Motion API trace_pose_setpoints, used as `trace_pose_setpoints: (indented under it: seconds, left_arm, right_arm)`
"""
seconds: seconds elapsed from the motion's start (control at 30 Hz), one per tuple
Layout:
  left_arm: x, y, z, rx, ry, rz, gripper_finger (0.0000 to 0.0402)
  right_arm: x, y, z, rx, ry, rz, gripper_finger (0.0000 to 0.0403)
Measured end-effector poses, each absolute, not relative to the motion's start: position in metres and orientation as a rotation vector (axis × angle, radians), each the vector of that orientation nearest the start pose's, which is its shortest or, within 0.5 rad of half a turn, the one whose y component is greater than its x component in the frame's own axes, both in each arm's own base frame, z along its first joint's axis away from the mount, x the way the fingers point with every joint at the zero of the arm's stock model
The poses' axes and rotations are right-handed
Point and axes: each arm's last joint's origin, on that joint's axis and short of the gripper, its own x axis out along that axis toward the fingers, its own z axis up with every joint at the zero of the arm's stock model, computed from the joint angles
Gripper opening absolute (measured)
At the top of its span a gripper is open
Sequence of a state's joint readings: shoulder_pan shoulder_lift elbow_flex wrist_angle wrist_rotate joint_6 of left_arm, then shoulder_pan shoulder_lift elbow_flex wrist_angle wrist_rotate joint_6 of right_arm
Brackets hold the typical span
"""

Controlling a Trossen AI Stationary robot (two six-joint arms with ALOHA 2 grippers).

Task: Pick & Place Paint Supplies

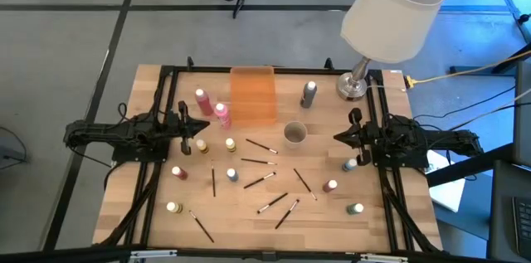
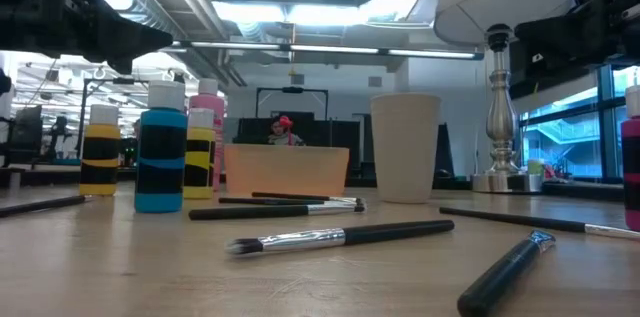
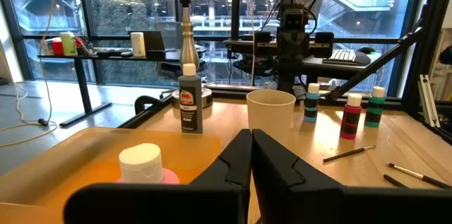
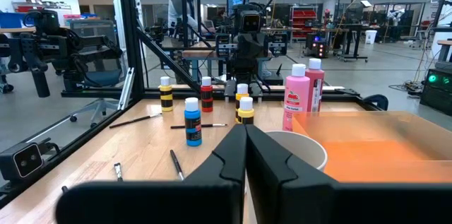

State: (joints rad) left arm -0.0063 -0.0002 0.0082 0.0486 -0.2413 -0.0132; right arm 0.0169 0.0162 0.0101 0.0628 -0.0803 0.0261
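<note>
While both arms waited at the sides, the paint supplies lay scattered over the middle of the wooden table (image 1: 166,89). Two pink bottles (image 1: 211,107) with white caps stood just beside the flat translucent orange tray (image 1: 252,95) near the far edge, and a grey bottle (image 1: 309,94) stood alone between the tray and the lamp (image 1: 390,14). Small cylindrical bottles, three yellow ones (image 1: 230,144), a blue one (image 1: 233,175) and a red one (image 1: 178,172), stood left of centre. Another red one (image 1: 330,187) and a green one (image 1: 357,209) stood toward the right front. Thin dark-handled paintbrushes (image 1: 259,145) with metal ferrules and pale tips lay flat at mixed angles across the centre and front. A round cup (image 1: 295,133) stood upright among them, its mouth open.

The left hand (image 1: 192,126) hung at the table's left edge, fingers together and holding nothing. The right hand (image 1: 342,137) hung at the right edge, likewise closed and bare. Planked wood showed bare along the near edge.
</note>
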Motion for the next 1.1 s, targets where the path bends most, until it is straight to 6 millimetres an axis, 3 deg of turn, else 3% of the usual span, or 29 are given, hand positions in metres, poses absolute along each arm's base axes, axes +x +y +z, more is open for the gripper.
trace_pose_setpoints:
  seconds: [0.33, 0.73, 1.1]
  left_arm:
    - [0.096, 0.006, 0.171, -0.02, -0.058, 0.234, 0.0006]
    - [0.096, 0.006, 0.171, 0.022, -0.054, 0.236, 0.0006]
    - [0.096, 0.006, 0.171, 0.027, -0.054, 0.236, 0.0006]
  right_arm:
    - [0.098, 0.004, 0.174, 0.072, -0.076, 0.099, 0.0014]
    - [0.096, 0.004, 0.188, 0.364, -0.201, 0.134, 0.0014]
    - [0.088, 0.004, 0.209, 0.368, -0.423, 0.208, 0.0014]
